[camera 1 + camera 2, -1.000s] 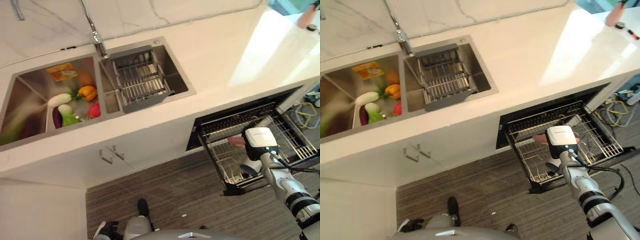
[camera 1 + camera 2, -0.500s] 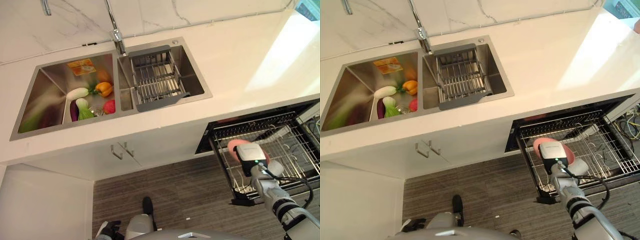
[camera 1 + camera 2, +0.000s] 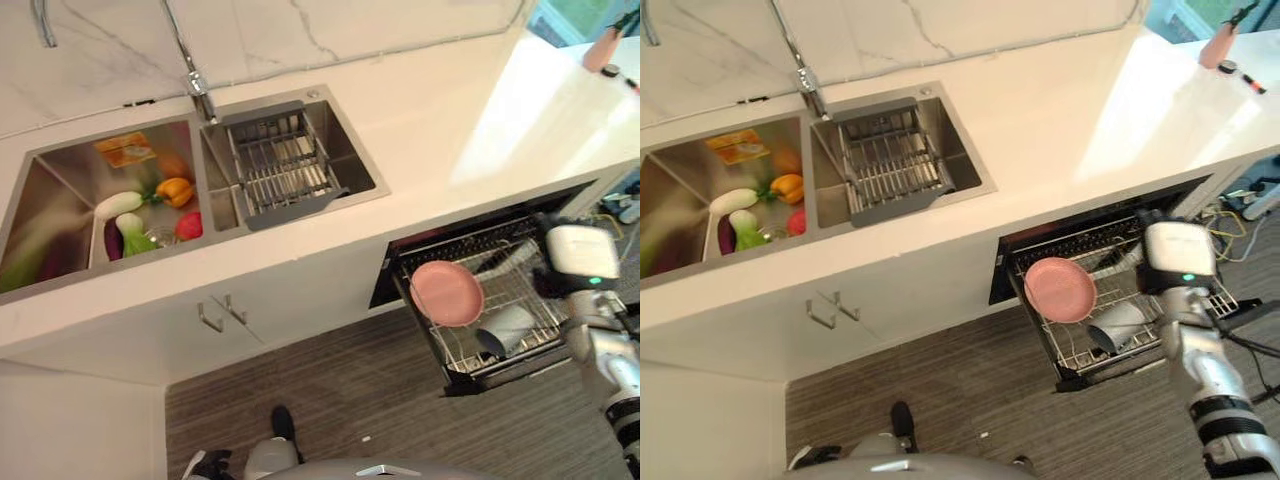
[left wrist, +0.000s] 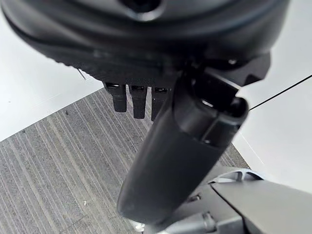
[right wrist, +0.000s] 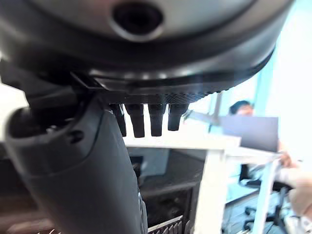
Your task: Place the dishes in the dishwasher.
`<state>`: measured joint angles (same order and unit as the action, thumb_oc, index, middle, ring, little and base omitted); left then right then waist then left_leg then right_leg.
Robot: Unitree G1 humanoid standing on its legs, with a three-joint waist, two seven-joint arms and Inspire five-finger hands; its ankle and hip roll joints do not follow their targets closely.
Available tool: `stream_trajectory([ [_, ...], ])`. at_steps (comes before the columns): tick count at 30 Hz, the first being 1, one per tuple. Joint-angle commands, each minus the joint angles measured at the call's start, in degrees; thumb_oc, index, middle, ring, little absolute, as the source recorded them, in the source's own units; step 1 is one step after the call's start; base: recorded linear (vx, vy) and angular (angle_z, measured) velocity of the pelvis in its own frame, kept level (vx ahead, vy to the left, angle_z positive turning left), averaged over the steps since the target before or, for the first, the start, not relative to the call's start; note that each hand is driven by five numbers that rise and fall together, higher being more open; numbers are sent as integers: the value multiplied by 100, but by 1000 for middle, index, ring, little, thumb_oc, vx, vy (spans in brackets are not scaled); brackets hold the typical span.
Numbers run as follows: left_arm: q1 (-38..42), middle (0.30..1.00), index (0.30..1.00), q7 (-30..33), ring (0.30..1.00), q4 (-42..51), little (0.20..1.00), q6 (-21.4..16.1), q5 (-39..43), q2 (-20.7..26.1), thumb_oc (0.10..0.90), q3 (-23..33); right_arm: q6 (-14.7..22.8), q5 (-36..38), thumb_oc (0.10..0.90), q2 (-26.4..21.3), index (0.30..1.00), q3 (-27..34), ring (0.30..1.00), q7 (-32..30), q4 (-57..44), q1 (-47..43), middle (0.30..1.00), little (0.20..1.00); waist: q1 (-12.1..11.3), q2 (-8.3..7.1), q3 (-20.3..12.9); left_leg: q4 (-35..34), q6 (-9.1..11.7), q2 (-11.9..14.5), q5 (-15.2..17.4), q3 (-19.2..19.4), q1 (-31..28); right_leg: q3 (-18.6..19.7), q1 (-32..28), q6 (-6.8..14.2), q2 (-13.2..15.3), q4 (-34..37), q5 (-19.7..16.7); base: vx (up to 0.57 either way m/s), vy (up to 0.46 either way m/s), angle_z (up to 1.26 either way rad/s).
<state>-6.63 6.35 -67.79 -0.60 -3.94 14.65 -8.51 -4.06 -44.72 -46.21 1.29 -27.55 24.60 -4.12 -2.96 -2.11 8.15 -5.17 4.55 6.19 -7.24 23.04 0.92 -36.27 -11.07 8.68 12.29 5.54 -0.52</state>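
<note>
Presently, right hand (image 5: 73, 161): at the far right of the scene, over the right part of the pulled-out dishwasher rack (image 3: 1080, 345). In its own wrist view the fingers (image 5: 151, 119) run straight and the thumb lies relaxed; nothing is between them, so the hand is released and empty.

Left hand (image 4: 170, 146): seen from its wrist camera, hanging over the striped floor (image 4: 48, 170), fingers straight, carrying nothing, idle.

Pink plate (image 3: 1060, 289): lies to the left of the right hand, clear of it, in the left part of the rack. It lies flat, its round face upward. Smooth, plain pink, shallow rim, no visible soiling. The right arm is plainly the nearer one.

Grey cup (image 3: 1116, 324): in the near part of the rack, just right of the plate and between it and the hand; it appears to lie on its side, mouth toward the plate, though the wires make this hard to confirm.

Rack: dark wire basket drawn out beneath the white worktop (image 3: 1040, 130), far edge under the overhang.

Sink (image 3: 815, 215): well apart to the left, two steel basins. Right basin holds a grey drying rack (image 3: 890, 160), empty of dishes as far as can be seen. Left basin holds vegetables (image 3: 750, 215).

Judgement: plate and cup look already loaded; any further dish would call for a long reach leftward.
</note>
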Motion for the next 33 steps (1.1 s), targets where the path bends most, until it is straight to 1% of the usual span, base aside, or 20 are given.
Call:
stream_trajectory([
  [1,438,900,900,68,900,-386,900,-119,248,-400,800,49,-496,1011,800,-766,900,967,900,-836,419,-139,900,900,61,196,-336,26,48,341,472,60,-309,298,92,250,14,-54,7,16,-38,-15],
  [2,463,900,900,57,900,-474,900,-92,235,-394,800,114,-653,1316,800,-814,900,1542,900,-938,871,313,900,900,134,177,-347,27,59,370,477,82,-327,336,94,242,-9,-54,21,11,-28,-10],
  [3,471,900,900,58,900,-482,900,-94,234,-393,800,80,-632,1339,400,-819,300,1588,300,-953,879,365,300,300,102,180,-349,28,60,371,477,79,-328,334,92,241,-11,-54,23,10,-27,-6],
  [4,467,900,900,68,900,-501,900,-97,232,-393,800,86,-666,1536,400,-802,300,1811,300,-1020,1206,536,300,300,111,178,-356,28,66,379,476,74,-332,348,88,233,-26,-54,32,6,-20,-7],
  [7,520,900,900,69,900,-554,900,-85,266,-395,800,96,-701,2094,400,-622,300,2176,300,-1160,2117,892,300,300,172,170,-354,28,84,409,473,82,-332,379,89,220,-56,-54,56,10,-32,-10],
  [8,545,900,900,68,900,-556,900,-81,279,-404,800,80,-602,2415,400,-400,300,2161,300,-1151,2680,1060,300,300,183,186,-350,28,84,404,476,85,-339,396,93,219,-57,-54,63,18,-30,-11],
  [11,561,900,900,66,900,-565,900,-74,273,-393,800,77,-541,2533,400,-292,300,2074,300,-1078,2861,1085,300,300,181,179,-348,28,89,405,470,92,-338,406,96,215,-58,-54,71,11,-21,-12],
  [12,593,900,900,73,900,-581,900,-73,288,-407,800,75,-476,2672,400,-33,300,1875,300,-916,3114,1109,300,300,179,191,-340,26,95,405,459,89,-334,401,97,209,-60,-54,83,11,-39,-25],
  [15,597,900,900,66,900,-563,900,-83,350,-399,800,52,-284,3031,400,344,300,1370,300,-680,3648,841,300,300,154,205,-326,20,102,384,450,39,-313,378,67,194,-57,-54,111,17,-37,-17],
  [16,567,900,900,37,900,-506,900,-88,445,-409,800,36,-224,3040,400,653,300,939,300,-522,3589,629,300,300,99,250,-312,17,100,356,450,-10,-296,342,39,192,-44,-54,126,0,0,0],
  [17,562,900,900,36,900,-502,900,-86,447,-400,800,47,-226,3041,400,661,300,924,300,-523,3593,616,300,300,113,241,-311,17,100,355,450,-13,-296,339,37,192,-44,-54,127,16,-10,7],
  [18,547,900,900,47,900,-484,900,-88,507,-412,800,49,-171,3029,400,890,300,675,300,-435,3459,525,300,300,48,291,-294,17,94,336,441,-48,-279,302,23,192,-29,-54,134,11,0,10],
  [19,538,900,900,56,900,-480,900,-83,507,-393,800,72,-123,3077,400,999,300,555,300,-367,3499,447,300,300,42,298,-288,17,92,316,435,-80,-269,272,6,192,-19,-54,136,15,4,7],
  [23,547,900,900,167,900,-508,900,-66,475,-376,800,-12,36,3258,400,1470,300,-175,300,-174,3805,-139,300,300,-174,429,-259,17,73,200,409,-294,-153,55,-80,180,59,-54,144,3,19,37],
  [27,503,900,900,222,900,-553,900,-57,368,-391,800,-165,91,3324,400,1763,300,-619,300,-42,4064,-599,300,300,-416,554,-273,17,48,60,401,-571,-60,-271,-250,187,126,-54,147,1,27,52],
  [30,464,900,900,230,900,-536,900,-76,301,-354,800,-251,160,2962,400,1810,300,-1139,300,58,3837,-974,300,300,-597,603,-295,20,28,-52,391,-800,-11,-517,-377,192,155,-57,129,13,25,66],
  [32,450,900,900,190,900,-491,900,-109,206,-314,800,-279,157,1801,400,1620,300,-1962,300,273,3314,-1238,300,300,-728,570,-293,27,25,-111,375,-944,32,-674,-439,191,154,-75,122,6,-3,61],
  [33,419,900,900,136,900,-454,900,-150,80,-251,800,-273,207,581,400,1349,300,-2720,300,552,2672,-1502,300,300,-863,511,-299,34,29,-141,368,-1040,68,-765,-477,179,135,-88,142,10,-17,39],
])
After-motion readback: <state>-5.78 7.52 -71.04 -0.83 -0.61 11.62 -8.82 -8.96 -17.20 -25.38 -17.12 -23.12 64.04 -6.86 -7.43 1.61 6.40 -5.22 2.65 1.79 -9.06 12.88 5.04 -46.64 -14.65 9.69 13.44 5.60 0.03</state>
